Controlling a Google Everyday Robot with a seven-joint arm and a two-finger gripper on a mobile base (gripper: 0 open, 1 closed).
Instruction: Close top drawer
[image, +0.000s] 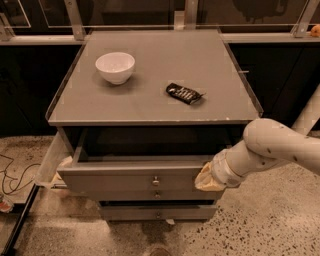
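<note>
The top drawer (135, 178) of the grey cabinet stands pulled out. Its long flat front panel carries one small metal knob (155, 180) at the centre. The inside is dark and looks empty. My gripper (206, 178) sits at the right end of the drawer's front panel, touching it, at the end of my white arm (272, 147) that comes in from the right. The fingers are visible against the panel.
A white bowl (115, 67) and a dark wrapped snack (184, 93) lie on the cabinet top (150, 105). Two lower drawer fronts (157, 212) sit below. A pale side tray (50, 162) hangs at the left. Cables (9, 175) lie on the speckled floor at the left.
</note>
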